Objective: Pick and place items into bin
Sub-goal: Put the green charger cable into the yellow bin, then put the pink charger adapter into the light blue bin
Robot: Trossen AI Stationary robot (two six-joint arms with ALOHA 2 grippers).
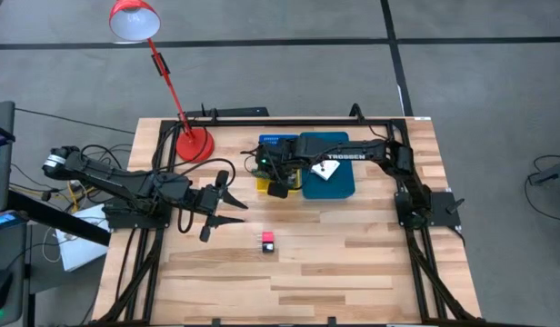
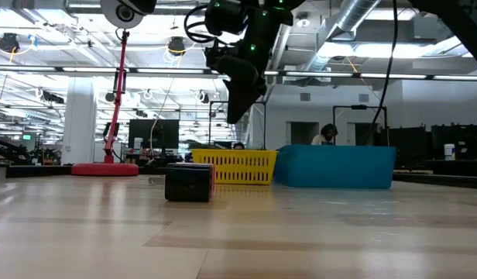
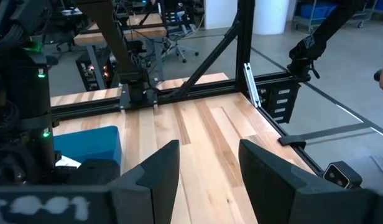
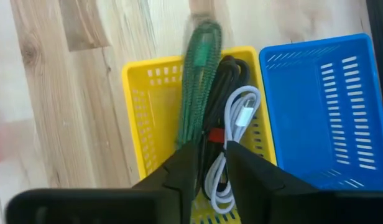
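Note:
My right gripper (image 1: pixel 278 188) (image 4: pixel 211 163) hangs open above the yellow basket (image 4: pixel 145 118) (image 1: pixel 264 180). In that basket lie a green-handled tool (image 4: pixel 199 81), which looks blurred, black cables with a red band (image 4: pixel 215 134) and a white cable (image 4: pixel 242 115). A white flat packet (image 1: pixel 325 171) rests in the teal bin (image 1: pixel 339 184). The small red-pink block (image 1: pixel 268 241) (image 2: pixel 190 183) sits on the bare table. My left gripper (image 1: pixel 227 205) (image 3: pixel 208 163) is open and hovers left of the block. No clear printed packet shows.
A blue basket (image 4: pixel 322 106) (image 1: pixel 273 142) stands beside the yellow one. The red desk lamp (image 1: pixel 195 143) stands at the far left of the table. A black frame (image 1: pixel 416 227) runs along the edges. Open wood (image 1: pixel 335 272) lies toward the near edge.

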